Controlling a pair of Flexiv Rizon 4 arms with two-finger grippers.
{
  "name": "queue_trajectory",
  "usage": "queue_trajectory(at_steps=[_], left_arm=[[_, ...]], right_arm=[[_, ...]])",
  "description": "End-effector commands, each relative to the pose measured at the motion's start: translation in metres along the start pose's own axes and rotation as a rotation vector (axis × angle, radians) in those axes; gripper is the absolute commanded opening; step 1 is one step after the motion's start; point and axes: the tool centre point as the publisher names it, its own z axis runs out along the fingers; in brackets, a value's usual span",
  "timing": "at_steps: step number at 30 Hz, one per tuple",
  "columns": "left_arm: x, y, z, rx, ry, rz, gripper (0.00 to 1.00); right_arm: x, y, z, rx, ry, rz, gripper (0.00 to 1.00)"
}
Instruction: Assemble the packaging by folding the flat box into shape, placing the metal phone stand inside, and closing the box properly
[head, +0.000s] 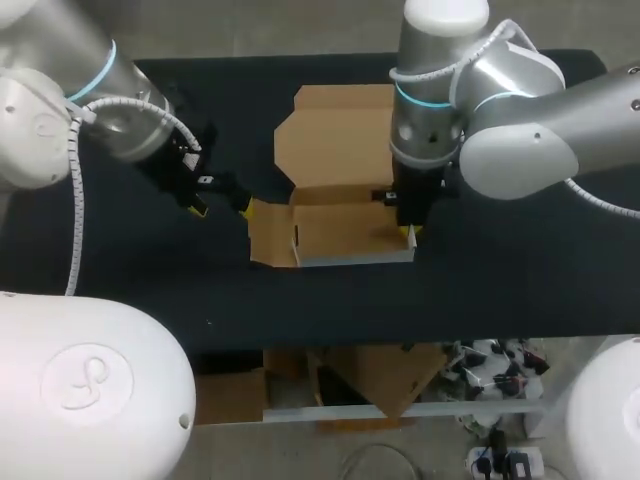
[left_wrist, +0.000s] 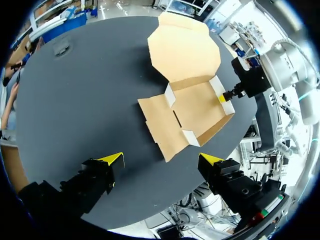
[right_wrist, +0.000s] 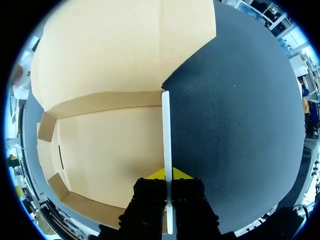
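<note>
In the head view, the brown box (head: 340, 235) sits in the middle of the black table (head: 500, 290). It is half made, like an open tray. Its big lid (head: 335, 135) lies flat on the table at 12 o'clock from the tray. The left gripper (head: 222, 210) is at 9 o'clock from the box, just beside the box's flat side flap (head: 268, 235). Its fingers are spread wide and hold nothing. The right gripper (head: 408, 232) comes straight down on the box's wall (head: 410, 240) at 3 o'clock.

In the left wrist view, the left gripper (left_wrist: 161, 161) has its two yellow tips far apart. Only table shows between them. The box (left_wrist: 197, 107) lies ahead of the fingers, and its flat flap (left_wrist: 162, 127) is the part nearest to them, not touching. The lid (left_wrist: 182, 47) lies past the tray. The right gripper (left_wrist: 223, 97) is at the far wall of the box.

In the right wrist view, the right gripper (right_wrist: 169, 175) has its fingers very close together. The thin white edge of the wall (right_wrist: 166, 135) stands up between them, and both fingers press on it. The brown floor of the box (right_wrist: 110, 150) is on one side of the wall, and the table (right_wrist: 240, 110) is on the other.
</note>
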Motion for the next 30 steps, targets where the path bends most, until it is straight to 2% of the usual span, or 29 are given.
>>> queue_trajectory(at_steps=[1, 10, 14, 20, 30], left_arm=[[-0.001, -0.006, 0.012, -0.045, 0.100, -0.413, 1.00], [0.007, -0.004, 0.031, 0.008, 0.212, -0.412, 1.00], [0.011, -0.003, 0.038, 0.054, 0.247, -0.345, 1.00], [0.011, -0.002, 0.043, 0.102, 0.269, -0.237, 1.00], [0.008, -0.008, 0.060, 0.082, 0.273, -0.182, 1.00]], right_arm=[[0.001, 0.001, 0.000, 0.002, -0.003, 0.001, 0.00], [0.001, 0.001, 0.000, 0.002, -0.003, 0.001, 0.00], [0.001, 0.001, 0.000, 0.002, -0.003, 0.001, 0.00], [0.001, 0.001, 0.000, 0.002, -0.003, 0.001, 0.00], [0.001, 0.001, 0.000, 0.002, -0.003, 0.001, 0.00]])
